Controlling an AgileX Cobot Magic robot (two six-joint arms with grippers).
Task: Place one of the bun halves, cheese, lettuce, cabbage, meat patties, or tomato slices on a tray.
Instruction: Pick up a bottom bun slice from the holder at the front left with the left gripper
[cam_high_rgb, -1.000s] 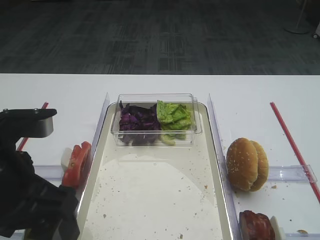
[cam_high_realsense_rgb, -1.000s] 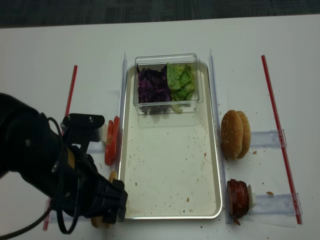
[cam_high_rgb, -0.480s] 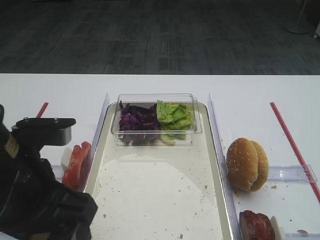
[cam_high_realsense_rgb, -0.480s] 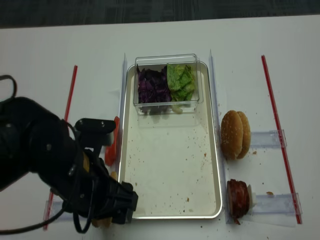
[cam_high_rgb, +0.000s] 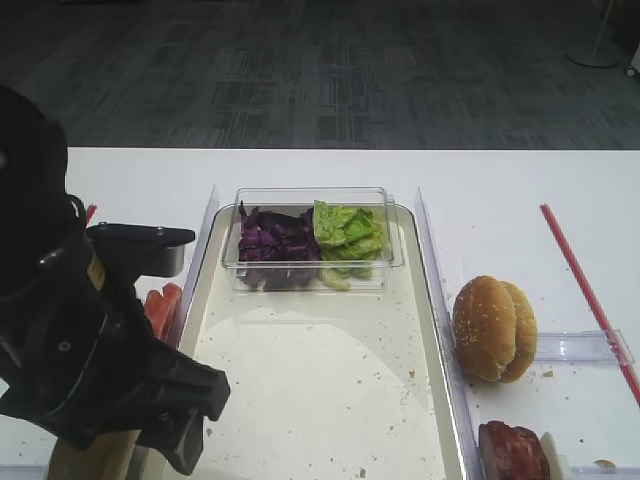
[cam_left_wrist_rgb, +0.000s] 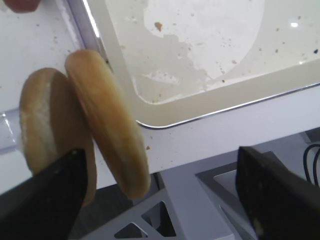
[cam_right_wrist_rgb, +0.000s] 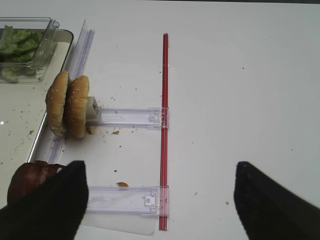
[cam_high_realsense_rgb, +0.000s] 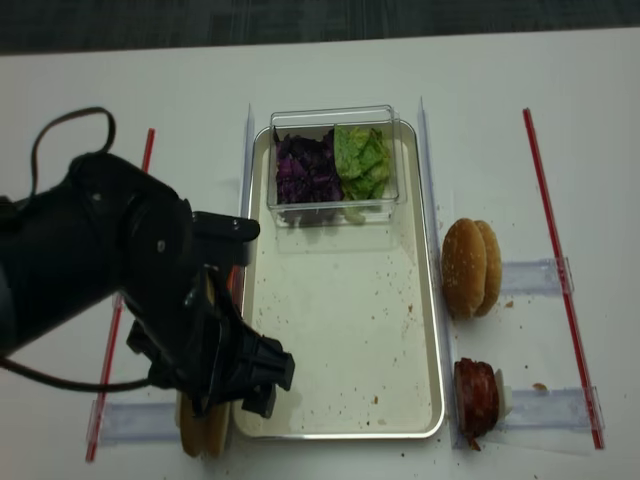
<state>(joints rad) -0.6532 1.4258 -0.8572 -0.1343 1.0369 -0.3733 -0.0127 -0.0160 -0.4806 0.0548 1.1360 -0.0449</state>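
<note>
Two thin bun halves (cam_left_wrist_rgb: 107, 120) stand on edge just outside the near left corner of the silver tray (cam_left_wrist_rgb: 210, 100). My left gripper (cam_left_wrist_rgb: 157, 152) is open around them: one finger lies in front of the left half, and the right half stands apart from the other finger. From above, the left gripper is in view, and the bun halves (cam_high_realsense_rgb: 200, 435) show below it. My right gripper (cam_right_wrist_rgb: 157, 167) is open over bare table. Lettuce (cam_high_rgb: 348, 232) and cabbage (cam_high_rgb: 275, 240) fill a clear box. Tomato slices (cam_high_rgb: 160, 305) stand left of the tray, meat patties (cam_high_realsense_rgb: 477, 392) right. Cheese is out of view.
Two seeded bun tops (cam_high_realsense_rgb: 470, 268) stand on edge right of the tray (cam_high_realsense_rgb: 340, 300). Clear plastic rails (cam_right_wrist_rgb: 130, 117) and red strips (cam_right_wrist_rgb: 164, 125) lie on the white table. The table's front edge (cam_left_wrist_rgb: 225, 135) runs right below the left gripper.
The left arm has swung right in the high views, now overlapping the tray's left rim and covering most of the tomato slices. Its jaws have narrowed slightly.
</note>
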